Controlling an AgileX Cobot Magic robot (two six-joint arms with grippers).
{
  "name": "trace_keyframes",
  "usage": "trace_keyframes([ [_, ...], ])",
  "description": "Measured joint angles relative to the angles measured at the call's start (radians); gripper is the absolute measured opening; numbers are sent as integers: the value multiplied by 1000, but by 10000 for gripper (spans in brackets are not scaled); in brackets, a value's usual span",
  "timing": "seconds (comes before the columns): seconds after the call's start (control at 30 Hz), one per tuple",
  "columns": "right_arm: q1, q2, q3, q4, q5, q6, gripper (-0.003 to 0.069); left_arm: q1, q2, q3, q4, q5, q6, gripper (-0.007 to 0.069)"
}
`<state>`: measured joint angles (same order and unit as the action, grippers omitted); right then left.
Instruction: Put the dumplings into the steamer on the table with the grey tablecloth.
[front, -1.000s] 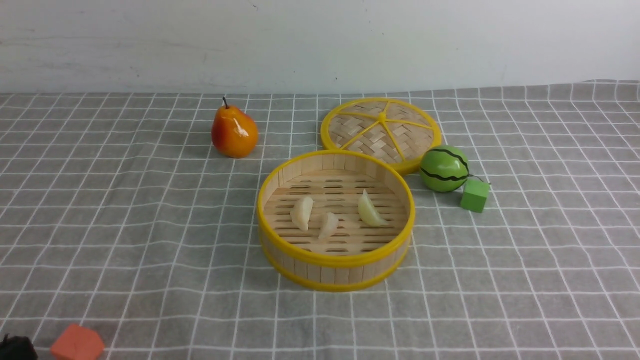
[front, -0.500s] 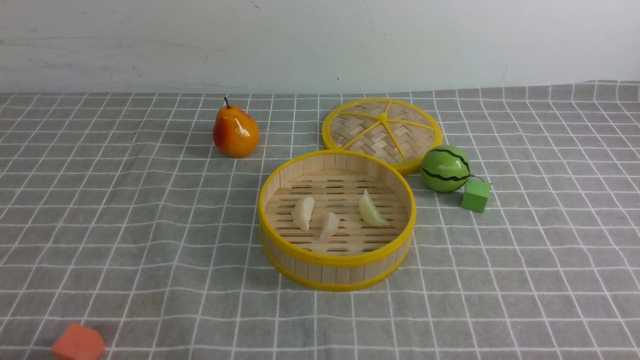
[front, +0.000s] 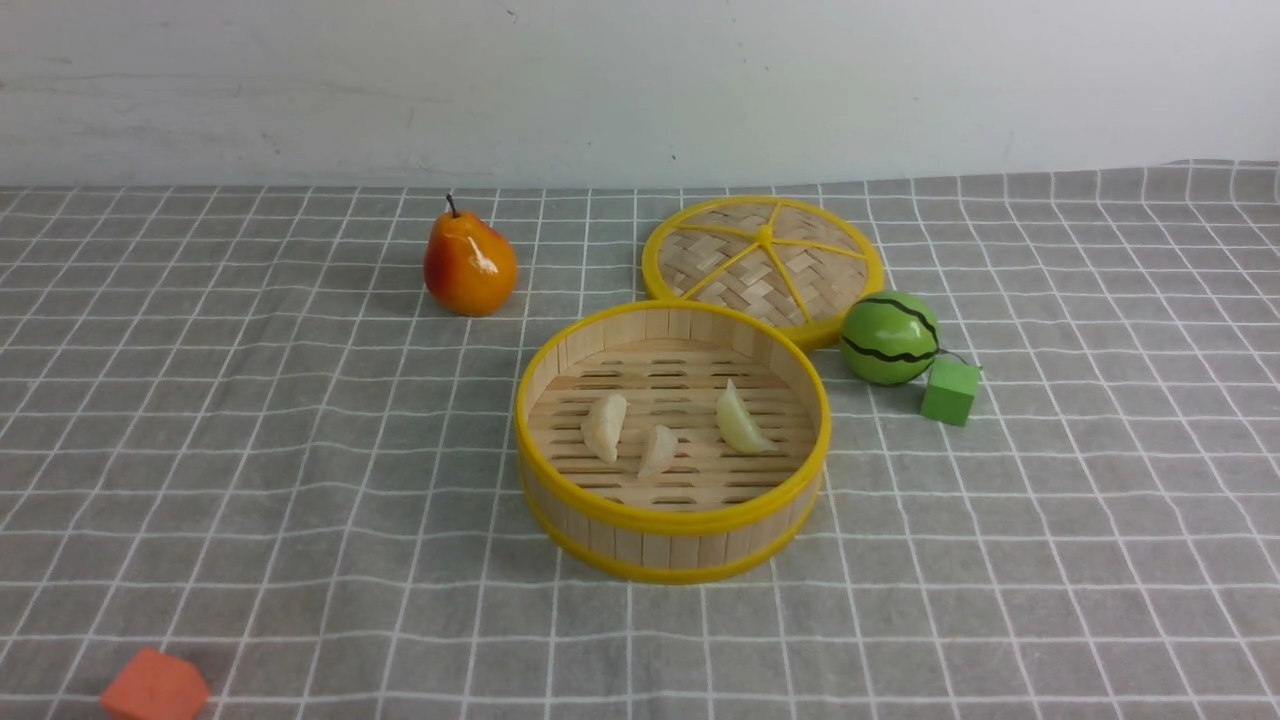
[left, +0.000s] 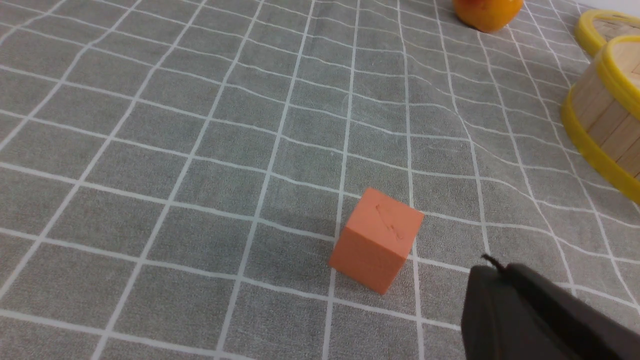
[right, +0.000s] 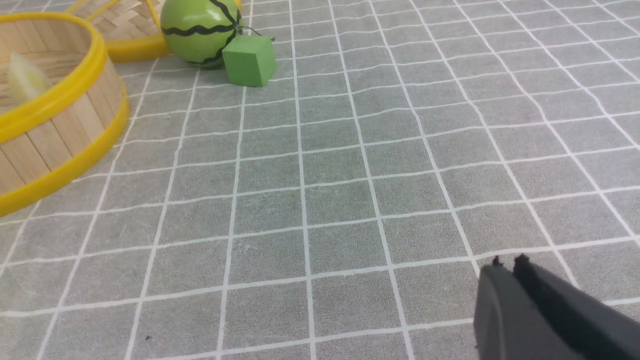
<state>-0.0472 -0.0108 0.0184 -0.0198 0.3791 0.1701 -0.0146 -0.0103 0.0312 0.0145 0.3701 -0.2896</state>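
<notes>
Three cream-white dumplings (front: 605, 425) (front: 657, 450) (front: 741, 420) lie on the slatted floor of the round bamboo steamer (front: 650, 545), which stands mid-table on the grey tablecloth (front: 300, 450). Neither arm shows in the front view. In the left wrist view my left gripper (left: 492, 265) is shut and empty, low over the cloth beside an orange cube (left: 377, 240), with the steamer's wall (left: 605, 135) far off. My right gripper (right: 507, 262) is shut on nothing over bare cloth, well away from the steamer (right: 55, 130), where one dumpling (right: 22, 80) shows.
A woven, yellow-rimmed lid (front: 765, 260) lies behind the steamer. A green striped melon ball (front: 889, 337) and a green cube (front: 949, 391) sit to its right. A pear (front: 470, 262) stands at the back left, and the orange cube (front: 155, 688) lies at the front left corner.
The dark tip of my left gripper, seen at the front view's lower left corner a second ago, has gone out of that view. The dumplings and the steamer have not moved.
</notes>
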Motion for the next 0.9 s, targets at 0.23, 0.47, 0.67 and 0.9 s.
trace_keyframes([
  [0.23,0,0,0,0,0,0,38,0,0,0,0,0,0,-15],
  [0.47,0,0,0,0,0,1,47,0,0,0,0,0,0,-15],
  [0.67,0,0,0,0,0,1,56,0,0,0,0,0,0,-15],
  [0.9,0,0,0,0,0,1,62,0,0,0,0,4,0,-13],
])
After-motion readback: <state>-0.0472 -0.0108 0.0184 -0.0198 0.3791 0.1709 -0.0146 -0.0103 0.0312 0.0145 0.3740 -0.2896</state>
